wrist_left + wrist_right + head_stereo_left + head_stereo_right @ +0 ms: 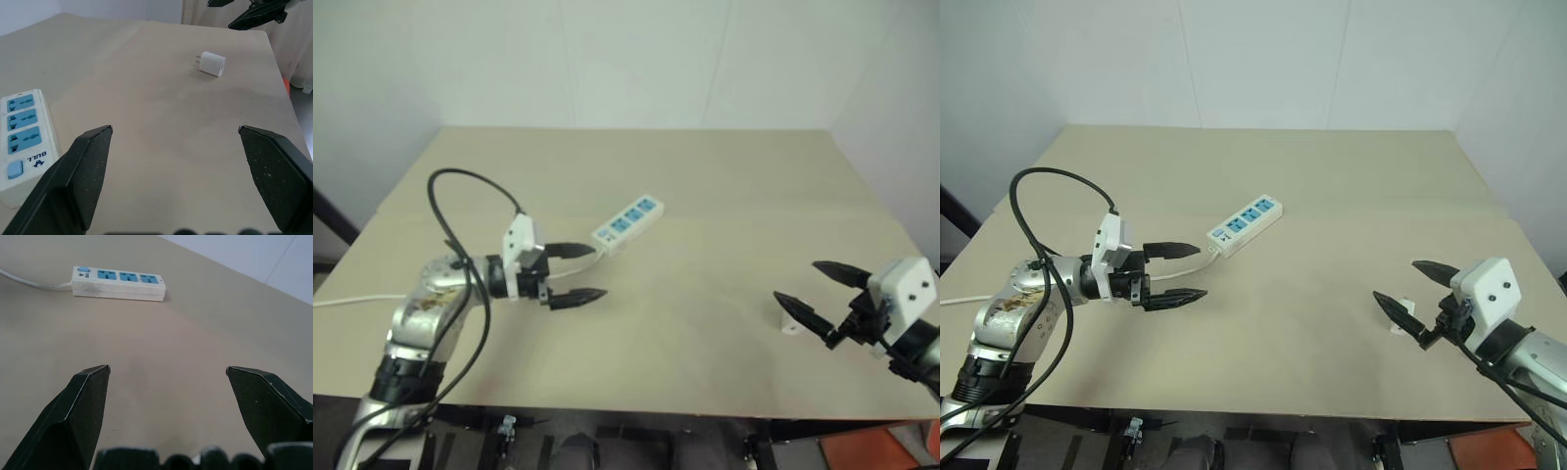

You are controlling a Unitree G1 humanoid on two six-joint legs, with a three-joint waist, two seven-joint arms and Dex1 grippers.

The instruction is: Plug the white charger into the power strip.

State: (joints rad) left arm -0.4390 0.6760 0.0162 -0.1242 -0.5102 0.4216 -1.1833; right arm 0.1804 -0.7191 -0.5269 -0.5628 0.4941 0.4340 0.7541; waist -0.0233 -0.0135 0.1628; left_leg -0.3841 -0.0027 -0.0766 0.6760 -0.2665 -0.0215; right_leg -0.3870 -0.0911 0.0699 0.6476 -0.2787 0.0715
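Both grippers hang over the near part of the table (705, 196), fingers spread wide, holding nothing. Task not started.

Charger (212, 63) lies on its side on bare tabletop, prongs level and aimed back toward the left gripper's side. Right gripper (1417, 290) is right at it: in the head views the charger sits just beside and below its fingertips, partly hidden behind the lower finger. Can't tell if they touch; it looks just short of contact.

Strip (627, 222) is well away from the charger, toward the table's middle and left. Its long axis runs diagonally, switch end nearest the left gripper (576, 273), far end pointing toward the back right. Sockets face up. Cord leaves the switch end and runs off past the left arm.

Left gripper sits just beside the strip's switch end, apart from it and pointing across the table toward the charger.

My read: right arm picks, since it's far nearer the charger, and left arm is placed to steady the strip. Prongs are level while the sockets face up, so the charger will need turning prongs-down before insertion.

Room: open tabletop between charger and strip, nothing in the path. Charger is closer to the near and right table edges than the strip is, so a nudge could push it that way.
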